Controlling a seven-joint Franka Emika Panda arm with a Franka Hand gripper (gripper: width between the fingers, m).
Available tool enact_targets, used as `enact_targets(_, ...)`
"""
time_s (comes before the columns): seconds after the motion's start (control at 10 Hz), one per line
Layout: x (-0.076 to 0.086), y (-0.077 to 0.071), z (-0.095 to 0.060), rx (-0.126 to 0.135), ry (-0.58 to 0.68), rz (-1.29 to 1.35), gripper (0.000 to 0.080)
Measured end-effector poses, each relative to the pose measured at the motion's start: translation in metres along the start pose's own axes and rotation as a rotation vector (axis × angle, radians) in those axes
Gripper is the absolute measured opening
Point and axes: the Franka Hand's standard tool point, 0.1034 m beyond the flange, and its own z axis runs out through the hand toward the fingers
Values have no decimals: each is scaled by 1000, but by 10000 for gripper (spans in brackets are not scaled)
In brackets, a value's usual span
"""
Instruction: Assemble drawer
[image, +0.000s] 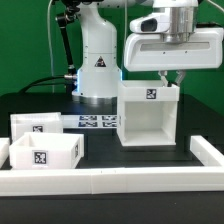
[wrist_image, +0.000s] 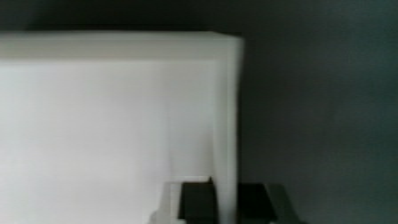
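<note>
The drawer's large white casing (image: 148, 120) stands upright on the black table at centre right, its open side facing the camera and a tag on its top edge. My gripper (image: 172, 80) is at the top of its wall on the exterior view's right. In the wrist view the black fingers (wrist_image: 198, 200) sit on either side of the thin white wall of the casing (wrist_image: 107, 120), closed on it (wrist_image: 226, 200). Two smaller white trays with tags stand at the exterior view's left, one behind (image: 38, 124) and one in front (image: 45, 157).
A long low white rail (image: 120, 181) runs along the table's front and turns back on the exterior view's right (image: 208, 152). The marker board (image: 98, 122) lies flat behind the trays, beside the casing. The arm's white base (image: 97, 62) stands at the back.
</note>
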Motion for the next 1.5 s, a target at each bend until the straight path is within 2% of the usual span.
enact_targets(0.5, 3, 3, 0, 2, 0, -28, 36)
enact_targets(0.7, 33, 15, -2, 11, 12, -48, 38)
enact_targets(1.0, 75, 21, -3, 22, 53, -66, 38)
enact_targets(1.3, 107, 25, -5, 28, 121, -87, 38)
enact_targets(1.5, 118, 20, -4, 34, 142, -78, 38)
